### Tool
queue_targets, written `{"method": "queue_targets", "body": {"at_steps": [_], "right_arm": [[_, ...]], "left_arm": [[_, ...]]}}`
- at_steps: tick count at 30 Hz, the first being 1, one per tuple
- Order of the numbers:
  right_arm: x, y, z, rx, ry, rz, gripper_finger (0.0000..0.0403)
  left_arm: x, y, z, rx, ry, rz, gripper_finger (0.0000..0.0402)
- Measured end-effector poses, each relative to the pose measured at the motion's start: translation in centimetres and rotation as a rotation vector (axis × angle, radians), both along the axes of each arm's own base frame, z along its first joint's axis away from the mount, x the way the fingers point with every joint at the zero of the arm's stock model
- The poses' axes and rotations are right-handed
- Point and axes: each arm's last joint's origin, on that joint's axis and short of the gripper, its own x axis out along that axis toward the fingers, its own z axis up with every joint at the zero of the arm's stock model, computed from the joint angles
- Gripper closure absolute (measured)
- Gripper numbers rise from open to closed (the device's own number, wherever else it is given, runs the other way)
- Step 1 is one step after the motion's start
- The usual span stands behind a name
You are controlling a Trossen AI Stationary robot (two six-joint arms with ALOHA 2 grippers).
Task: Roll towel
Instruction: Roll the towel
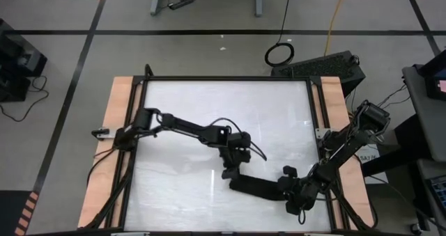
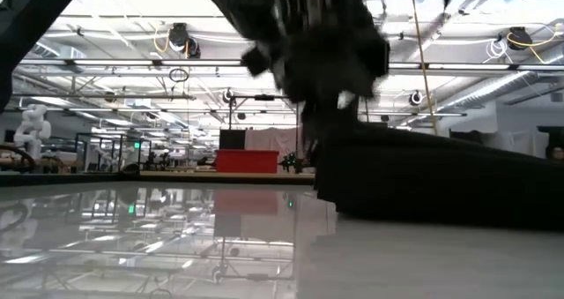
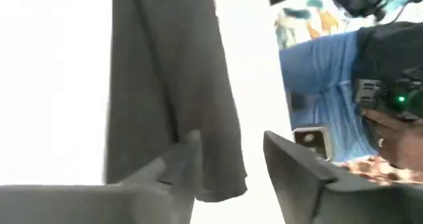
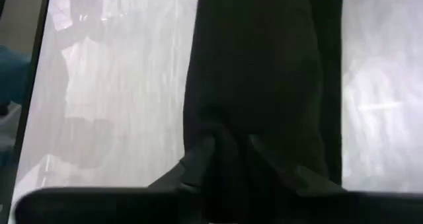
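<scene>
The black towel lies on the white table as a narrow strip near its front edge, right of centre. In the low view the towel is a low dark mound. My left gripper stands open over the strip's left end. One of its fingers is in front of the cloth, and I cannot tell whether it touches. My right gripper is shut on the strip's right end. My right gripper pinches the towel's right end between its two fingers, and the cloth bunches up into a ridge there. The fingers slant down from the table's right side and point along the strip. The rest of the towel lies flat on the table.
Wooden boards and a black frame border the glossy table top. Bare surface stretches over the far half and the near left. A person in blue jeans is beyond the table in the left wrist view.
</scene>
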Motion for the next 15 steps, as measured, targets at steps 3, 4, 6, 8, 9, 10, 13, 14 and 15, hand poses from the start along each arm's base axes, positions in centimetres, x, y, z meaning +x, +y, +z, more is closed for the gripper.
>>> {"method": "queue_targets", "body": {"at_steps": [3,4,6,8,9,10,13,14,15], "right_arm": [[0.0,0.0,0.0,0.004,0.009,0.002,0.0351],[0.0,0.0,0.0,0.007,0.011,-0.002,0.0357],[-0.1,0.0,-0.1,0.013,0.015,-0.011,0.0366],[-0.1,0.0,-0.1,0.015,0.016,-0.013,0.0372],[-0.1,0.0,-0.1,0.017,0.019,-0.014,0.0373],[-0.1,0.0,-0.1,0.019,0.022,-0.012,0.0374],[-0.1,0.0,-0.1,0.021,0.025,-0.013,0.0373],[-0.1,0.0,-0.1,0.022,0.027,-0.014,0.0373],[-0.1,0.0,-0.1,0.023,0.027,-0.016,0.0372]], "left_arm": [[-0.2,0.3,2.4,0.044,-0.096,-0.005,0.0193],[-0.4,0.4,3.1,0.070,-0.121,-0.006,0.0180],[-0.7,0.0,4.4,0.146,-0.199,-0.025,0.0162],[-1.3,-1.3,6.2,0.253,-0.309,-0.071,0.0155],[-1.7,-2.2,6.8,0.317,-0.358,-0.105,0.0154],[-1.9,-3.2,7.1,0.384,-0.409,-0.136,0.0153],[-2.7,-6.1,6.8,0.599,-0.482,-0.230,0.0152],[-2.9,-6.9,6.6,0.649,-0.502,-0.258,0.0152],[-3.0,-7.7,6.4,0.686,-0.525,-0.281,0.0152]]}}
